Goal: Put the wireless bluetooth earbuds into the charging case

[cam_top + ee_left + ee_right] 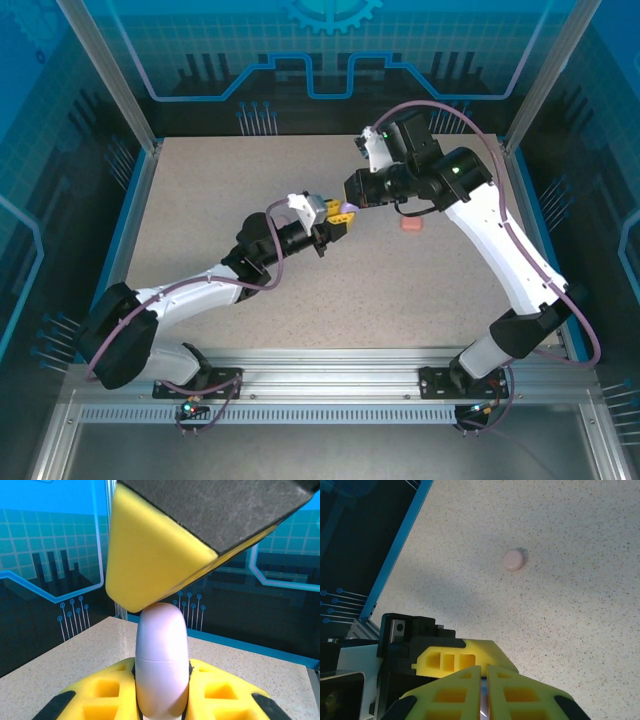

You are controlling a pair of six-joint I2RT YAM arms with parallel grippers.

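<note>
left claw (336, 222) pinching lilac charging case (162, 665): closed, upright, seam across its middle, sticking out past the fingertips. right claw (484, 674) pressed together, thin slit only. One yellow finger (150, 555) of it touches the case's top end. Beyond the right claw's tips, well apart: pink charging case (514, 560), closed, lying on the table (580, 630).

arms (200, 290) (500, 240): 2 | pincers (336, 222) (484, 690): 2 | charging cases: 2 (lavender case (161, 660) 1, salmon case (411, 226) 1)
</note>
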